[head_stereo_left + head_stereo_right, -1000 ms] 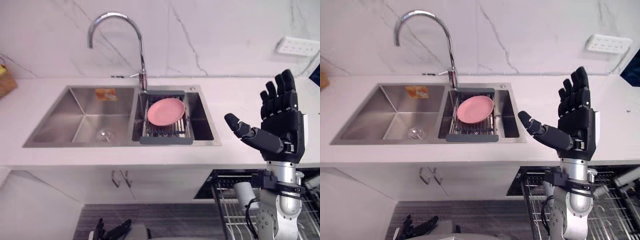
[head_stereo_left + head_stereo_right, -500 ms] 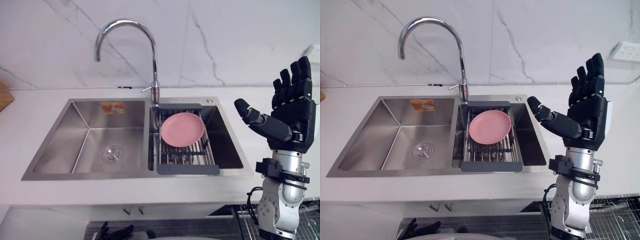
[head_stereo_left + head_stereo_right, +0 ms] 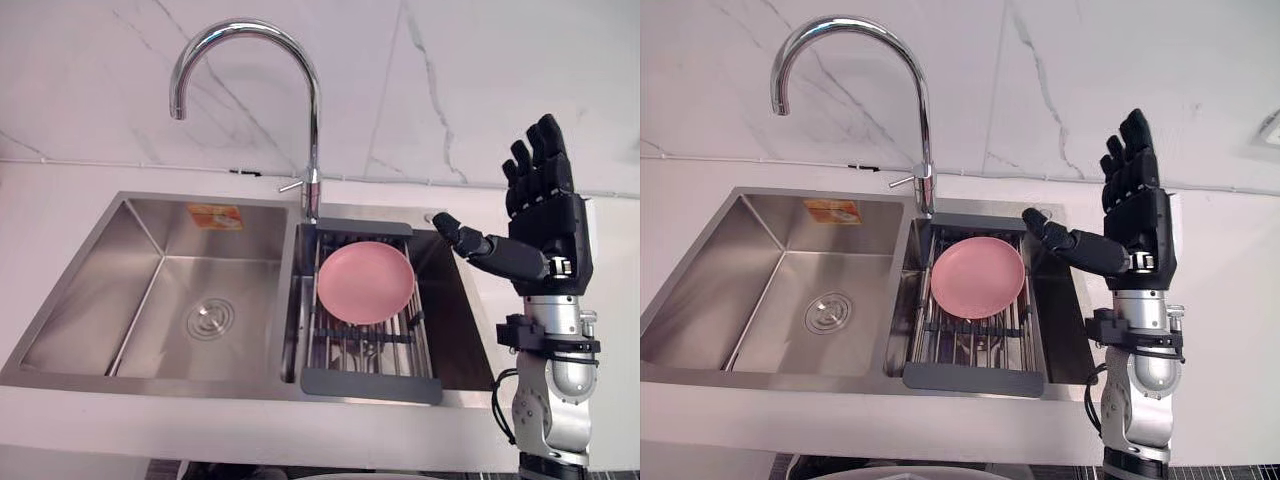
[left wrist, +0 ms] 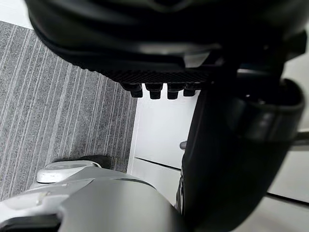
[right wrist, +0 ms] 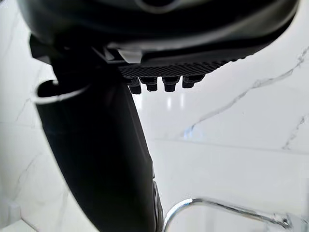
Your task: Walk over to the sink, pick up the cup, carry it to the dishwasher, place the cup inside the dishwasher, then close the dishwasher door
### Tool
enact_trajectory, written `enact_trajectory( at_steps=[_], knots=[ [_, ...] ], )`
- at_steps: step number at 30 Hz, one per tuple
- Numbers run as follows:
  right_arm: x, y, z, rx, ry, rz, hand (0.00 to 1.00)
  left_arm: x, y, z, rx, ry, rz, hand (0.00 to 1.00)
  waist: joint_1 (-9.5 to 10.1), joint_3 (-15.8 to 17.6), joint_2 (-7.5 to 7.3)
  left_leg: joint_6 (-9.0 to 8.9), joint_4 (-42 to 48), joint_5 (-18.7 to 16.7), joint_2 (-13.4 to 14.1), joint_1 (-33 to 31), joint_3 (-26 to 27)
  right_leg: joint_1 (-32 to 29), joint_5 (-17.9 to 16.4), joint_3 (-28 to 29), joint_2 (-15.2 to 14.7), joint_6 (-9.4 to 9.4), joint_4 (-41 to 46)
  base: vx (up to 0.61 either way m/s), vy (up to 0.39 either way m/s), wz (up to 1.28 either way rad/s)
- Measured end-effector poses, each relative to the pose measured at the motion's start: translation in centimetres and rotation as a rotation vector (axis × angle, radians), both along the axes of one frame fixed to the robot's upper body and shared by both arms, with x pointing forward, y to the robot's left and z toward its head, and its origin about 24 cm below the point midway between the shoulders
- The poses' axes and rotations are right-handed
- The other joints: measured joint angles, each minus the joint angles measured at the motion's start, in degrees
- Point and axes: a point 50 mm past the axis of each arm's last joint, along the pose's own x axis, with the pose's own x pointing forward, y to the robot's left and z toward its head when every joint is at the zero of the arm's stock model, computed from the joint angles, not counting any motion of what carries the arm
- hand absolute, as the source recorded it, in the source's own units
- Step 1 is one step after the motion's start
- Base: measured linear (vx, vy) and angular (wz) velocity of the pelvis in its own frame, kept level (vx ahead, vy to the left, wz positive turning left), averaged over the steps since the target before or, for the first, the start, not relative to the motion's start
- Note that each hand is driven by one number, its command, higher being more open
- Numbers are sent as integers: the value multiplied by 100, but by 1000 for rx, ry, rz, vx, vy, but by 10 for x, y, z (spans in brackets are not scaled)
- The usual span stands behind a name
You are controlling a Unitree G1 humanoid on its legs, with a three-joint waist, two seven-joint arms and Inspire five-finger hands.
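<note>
closer in now, sink (image 3: 150, 290) centre frame. right robot hand (image 3: 548, 228) up at right, fingers straight, empty; left robot hand (image 4: 145, 43) relaxed. cup pickup not yet begun.

Kitchen, seen from above the counter: a stainless-steel sink (image 3: 90, 290) with two bowls is set into a pale worktop (image 3: 200, 425), and a tall, curved chrome tap (image 3: 314, 130) rises at the back between the bowls. Behind it runs a white wall (image 3: 480, 80) veined in grey like marble. A dark-framed wire rack (image 3: 370, 385) sits in the right-hand bowl, holding a pink plate (image 3: 365, 282). The left wrist view takes in white cupboard fronts (image 4: 159, 145) below, beside a grey ribbed floor (image 4: 58, 111).
</note>
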Motion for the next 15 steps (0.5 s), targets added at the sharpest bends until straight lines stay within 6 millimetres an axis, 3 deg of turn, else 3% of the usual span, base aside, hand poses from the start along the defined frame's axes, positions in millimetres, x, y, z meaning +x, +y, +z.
enact_trajectory(
  at_steps=[2,8,15],
  knots=[
    [1,1,3,-107,29,5,100,-2,1,-1,-3,19,1,100,2,-17,-26,-10,-71,6,3,62,61,61,49,1,-1,22,-111,24,4,-10],
    [-6,10,31,-835,60,-52,100,-8,16,0,-2,67,-13,100,-7,-174,-262,-54,-175,12,33,110,220,171,249,30,32,73,-490,11,-6,-9],
    [-6,13,25,-1158,168,13,100,-19,22,-3,8,142,-3,100,-49,-438,-381,-138,-382,54,68,280,386,262,308,91,62,39,-579,-65,-27,-9]
  ],
)
